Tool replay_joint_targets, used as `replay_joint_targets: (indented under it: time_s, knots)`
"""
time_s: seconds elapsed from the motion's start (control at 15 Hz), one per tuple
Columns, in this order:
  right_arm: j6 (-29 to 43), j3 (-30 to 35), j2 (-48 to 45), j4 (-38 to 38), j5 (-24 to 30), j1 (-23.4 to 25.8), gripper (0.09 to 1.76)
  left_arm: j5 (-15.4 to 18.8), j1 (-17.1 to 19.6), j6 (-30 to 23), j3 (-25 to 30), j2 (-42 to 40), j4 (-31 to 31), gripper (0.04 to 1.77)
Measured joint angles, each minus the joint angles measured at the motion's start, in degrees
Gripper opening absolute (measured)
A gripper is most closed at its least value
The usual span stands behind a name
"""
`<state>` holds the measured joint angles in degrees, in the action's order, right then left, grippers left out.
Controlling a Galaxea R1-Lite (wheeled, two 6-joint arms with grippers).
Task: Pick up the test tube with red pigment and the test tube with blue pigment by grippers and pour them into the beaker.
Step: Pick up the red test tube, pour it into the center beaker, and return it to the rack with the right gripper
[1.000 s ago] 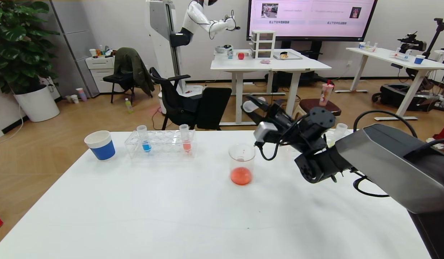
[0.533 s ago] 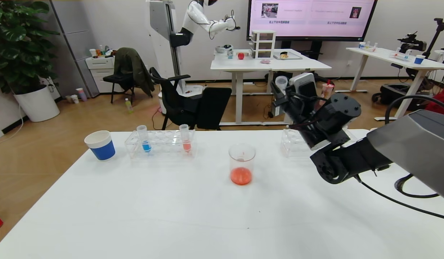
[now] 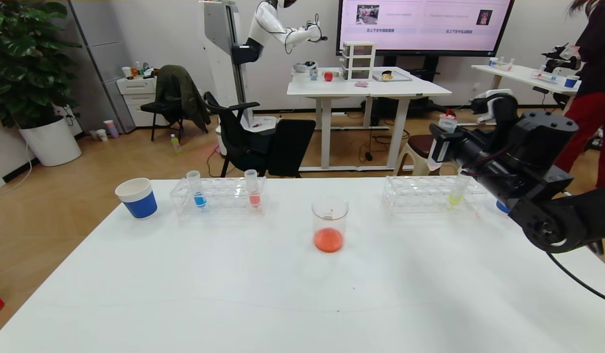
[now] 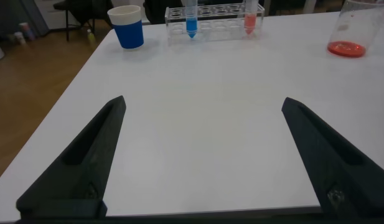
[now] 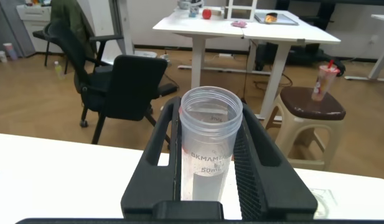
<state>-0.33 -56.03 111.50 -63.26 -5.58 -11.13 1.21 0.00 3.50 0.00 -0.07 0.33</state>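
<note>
My right gripper [image 3: 447, 139] is shut on a clear test tube [image 5: 210, 140] that holds no liquid, only red traces on its wall. It holds the tube upright above the right rack [image 3: 420, 193], at the table's far right. The beaker [image 3: 329, 223] stands mid-table with red-orange liquid at its bottom; it also shows in the left wrist view [image 4: 352, 28]. The blue pigment tube [image 3: 197, 189] stands in the left rack [image 3: 219, 196]. My left gripper [image 4: 203, 102] is open and empty over the near table, out of the head view.
A paler salmon-orange tube [image 3: 253, 189] stands in the left rack. A yellow-liquid tube [image 3: 457, 193] stands in the right rack. A blue-and-white paper cup [image 3: 137, 197] is at the far left; another is partly hidden behind my right arm.
My right arm has swung right from beside the beaker to above the right rack. The tube in it has turned from tilted to upright.
</note>
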Motion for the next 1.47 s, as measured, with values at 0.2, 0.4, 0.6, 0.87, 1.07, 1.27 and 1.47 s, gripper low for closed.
replay_joint_targets:
  time_s: [0.2, 0.4, 0.6, 0.87, 1.07, 1.27, 1.47]
  knots:
    - [-0.16, 0.72, -4.02, 6.10, 3.99, 6.56, 0.50, 0.00, 0.00, -0.02, 0.00, 0.00, 0.02, 1.75]
    - [-0.16, -2.84, -6.31, 11.75, 7.56, 16.42, 0.50, 0.00, 0.00, 0.00, 0.00, 0.00, 0.00, 1.75]
    - [-1.73, -5.00, -4.80, 12.63, 9.30, 25.30, 0.50, 0.02, 0.00, -0.02, 0.00, 0.00, 0.02, 1.75]
    - [-3.05, -5.44, -0.06, 10.95, 9.22, 29.70, 0.50, 0.00, 0.00, 0.00, 0.00, 0.00, 0.00, 1.75]
    - [-2.91, -4.89, 4.90, 4.79, 9.17, 30.42, 0.50, 0.00, 0.00, -0.02, 0.00, 0.00, 0.00, 1.75]
    - [-2.86, -5.11, 10.36, 0.89, 9.28, 30.92, 0.50, 0.00, 0.00, 0.00, 0.00, 0.00, 0.00, 1.75]
    - [-2.72, -5.24, 14.69, -2.47, 9.48, 31.18, 0.50, 0.00, 0.00, 0.00, 0.00, 0.00, 0.00, 1.75]
